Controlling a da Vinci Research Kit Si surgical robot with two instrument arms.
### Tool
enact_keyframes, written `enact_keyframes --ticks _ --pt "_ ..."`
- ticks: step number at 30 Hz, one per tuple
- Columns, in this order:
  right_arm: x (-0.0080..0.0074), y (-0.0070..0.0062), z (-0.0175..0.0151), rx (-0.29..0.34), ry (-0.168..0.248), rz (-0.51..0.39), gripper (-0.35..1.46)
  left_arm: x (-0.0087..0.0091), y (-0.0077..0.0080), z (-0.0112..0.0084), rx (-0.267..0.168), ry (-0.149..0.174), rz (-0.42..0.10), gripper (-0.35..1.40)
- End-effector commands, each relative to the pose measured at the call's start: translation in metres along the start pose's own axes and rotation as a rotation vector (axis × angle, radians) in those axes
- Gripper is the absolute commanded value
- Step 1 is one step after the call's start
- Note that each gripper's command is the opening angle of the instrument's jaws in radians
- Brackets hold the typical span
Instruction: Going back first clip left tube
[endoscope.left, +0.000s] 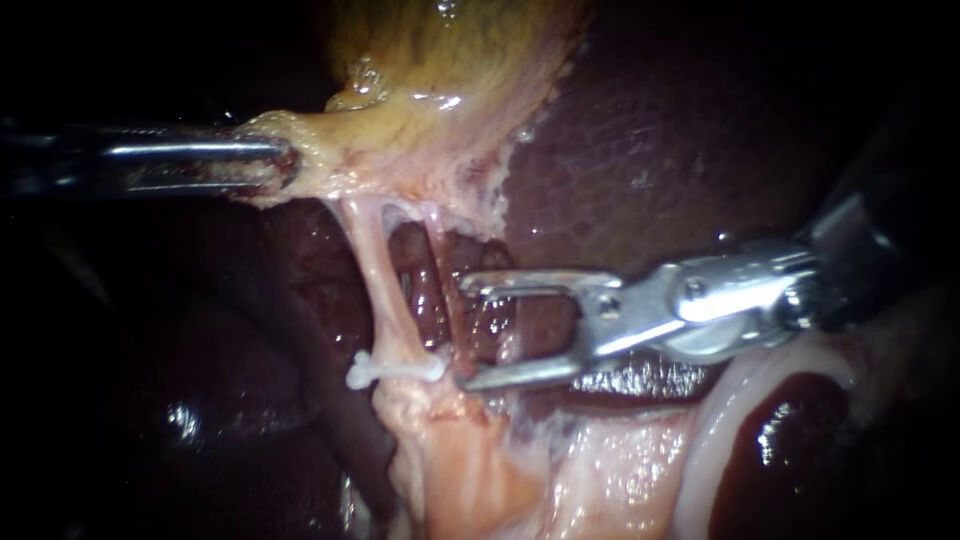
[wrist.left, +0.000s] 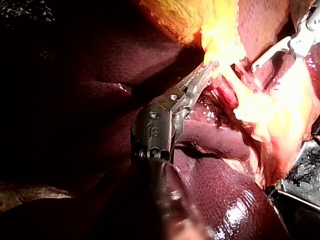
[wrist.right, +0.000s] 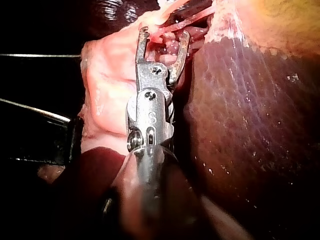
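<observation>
The left instrument (endoscope.left: 275, 160) has its jaws closed on the pale lower edge of the gallbladder (endoscope.left: 450, 50); the left tube (endoscope.left: 372, 265) runs down from that edge, stretched thin; a white clip (endoscope.left: 393, 371) sits across the tube's lower end, where it meets a broader pale stump; the right instrument (endoscope.left: 468, 332) holds its jaws wide apart, gripping nothing, the lower tip just beside the clip; dark liver (endoscope.left: 680, 150) lies behind
</observation>
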Motion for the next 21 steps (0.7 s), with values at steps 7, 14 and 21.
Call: enact_keyframes --ticks 7,14,21 --pt "0.0009 0.0005 -0.0044 -0.01 0.0 -0.016 0.49 0.0 0.0 0.0001 -0.001 0.0 0.0 -0.35" --pt "0.001 0.0007 -0.0053 -0.006 0.001 -0.019 0.49 -0.0001 0.0 0.001 0.003 0.002 0.001 -0.35" --pt "0.0008 0.0007 -0.0055 -0.005 0.001 -0.019 0.49 -0.001 -0.0007 0.0039 0.004 0.004 0.006 -0.35"
